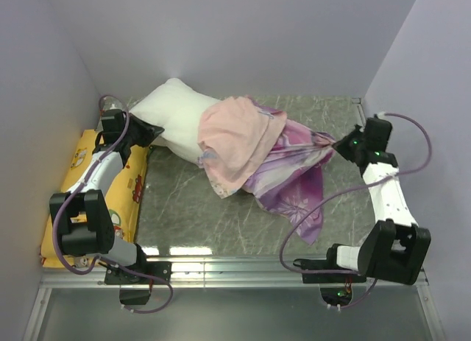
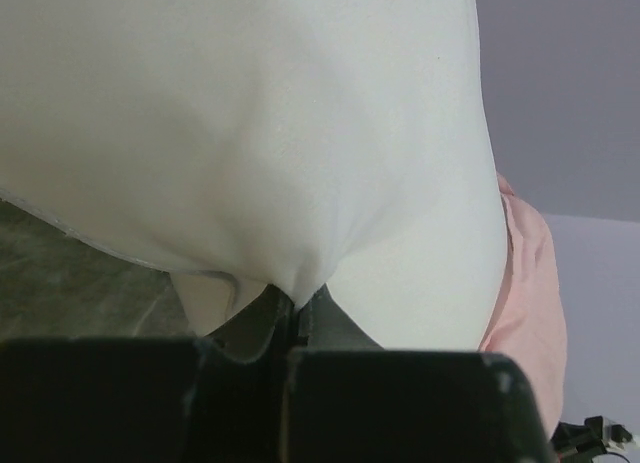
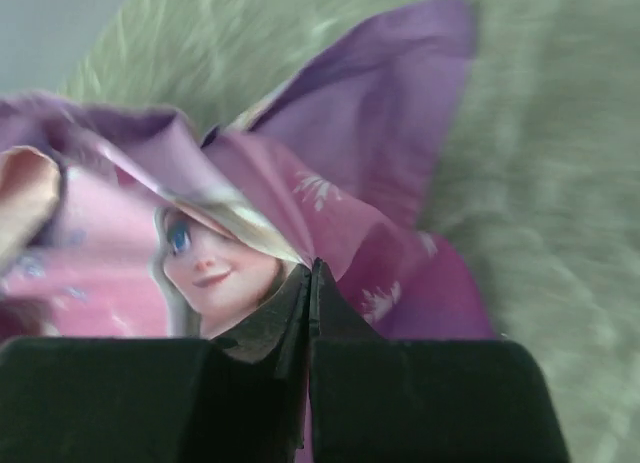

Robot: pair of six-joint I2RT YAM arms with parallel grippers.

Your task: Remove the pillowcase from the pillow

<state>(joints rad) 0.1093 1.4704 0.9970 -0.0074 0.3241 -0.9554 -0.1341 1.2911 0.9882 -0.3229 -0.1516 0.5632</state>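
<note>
Your left pincer [image 2: 297, 308] pinches a bare corner of the white pillow [image 1: 173, 109] to anchor it on the tabletop [image 1: 221, 219], while your right pincer [image 3: 312, 278] clamps the princess pillowcase [image 1: 254, 146], bunched inside-out over the pillow's other end, placed to draw it off

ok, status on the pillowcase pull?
Left claw shut on pillow. Right claw shut on pillowcase. Case partly off, one pillow end bare. Yellow cushion under left arm.
</note>
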